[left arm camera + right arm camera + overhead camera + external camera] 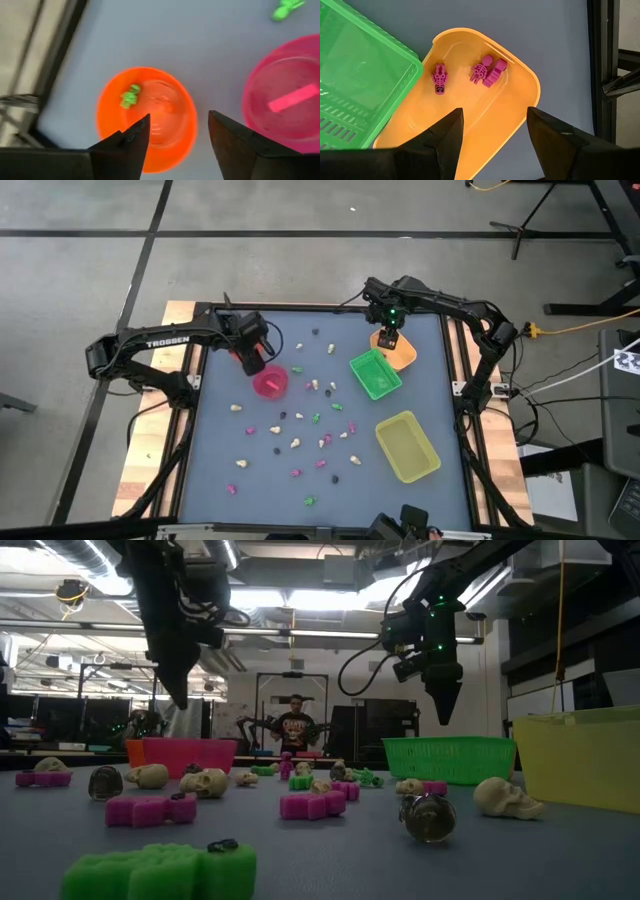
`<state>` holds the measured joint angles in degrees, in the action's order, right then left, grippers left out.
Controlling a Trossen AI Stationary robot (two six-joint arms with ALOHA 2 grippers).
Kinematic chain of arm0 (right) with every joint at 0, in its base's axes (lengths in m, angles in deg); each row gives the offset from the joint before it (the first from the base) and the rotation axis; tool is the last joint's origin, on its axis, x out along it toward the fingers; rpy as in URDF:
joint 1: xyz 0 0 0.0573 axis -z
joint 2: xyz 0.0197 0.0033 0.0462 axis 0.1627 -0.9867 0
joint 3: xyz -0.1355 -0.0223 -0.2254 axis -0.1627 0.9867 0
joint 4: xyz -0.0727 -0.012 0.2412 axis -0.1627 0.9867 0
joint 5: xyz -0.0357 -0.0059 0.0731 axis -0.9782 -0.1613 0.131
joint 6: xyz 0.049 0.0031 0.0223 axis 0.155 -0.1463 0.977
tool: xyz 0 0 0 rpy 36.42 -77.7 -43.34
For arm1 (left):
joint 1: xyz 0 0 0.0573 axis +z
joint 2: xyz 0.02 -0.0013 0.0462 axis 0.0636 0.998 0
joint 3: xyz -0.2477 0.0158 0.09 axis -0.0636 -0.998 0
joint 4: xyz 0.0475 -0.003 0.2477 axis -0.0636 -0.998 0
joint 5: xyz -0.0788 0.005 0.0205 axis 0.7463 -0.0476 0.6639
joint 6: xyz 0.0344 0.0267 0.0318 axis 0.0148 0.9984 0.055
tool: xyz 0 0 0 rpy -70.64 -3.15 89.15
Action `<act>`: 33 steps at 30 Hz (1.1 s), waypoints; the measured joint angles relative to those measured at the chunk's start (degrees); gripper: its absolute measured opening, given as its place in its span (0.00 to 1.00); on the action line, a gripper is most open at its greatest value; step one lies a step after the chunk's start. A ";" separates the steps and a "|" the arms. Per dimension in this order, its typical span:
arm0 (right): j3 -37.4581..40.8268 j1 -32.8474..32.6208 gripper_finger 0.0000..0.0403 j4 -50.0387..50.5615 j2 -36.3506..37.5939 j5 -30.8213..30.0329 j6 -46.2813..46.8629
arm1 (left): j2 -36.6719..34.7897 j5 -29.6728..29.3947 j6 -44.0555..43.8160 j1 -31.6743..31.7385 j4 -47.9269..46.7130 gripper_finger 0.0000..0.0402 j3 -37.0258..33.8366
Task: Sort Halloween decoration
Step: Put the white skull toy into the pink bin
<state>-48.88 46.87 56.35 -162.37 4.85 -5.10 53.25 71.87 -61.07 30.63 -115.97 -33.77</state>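
left gripper (175, 137): fingers spread, empty, over orange cup (147, 117) holding one green trinket (130, 96) | right gripper (492, 135): fingers spread, empty, above orange tray (515, 115) with seemingly three pink trinkets (482, 72) | remaining trinkets (300, 445): scattered across desk (420, 350)

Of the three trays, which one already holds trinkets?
The orange tray under the right gripper: it holds three pink skeleton trinkets. The green tray and yellow tray show none inside.
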 joint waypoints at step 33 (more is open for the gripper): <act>0.00 -0.01 0.54 -0.04 0.00 0.00 0.00 | 0.02 12.79 -10.16 -31.22 -10.92 0.46 -4.12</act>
<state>-48.88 46.86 56.31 -162.37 4.86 -5.10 53.27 84.66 -71.23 -0.59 -126.89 -37.89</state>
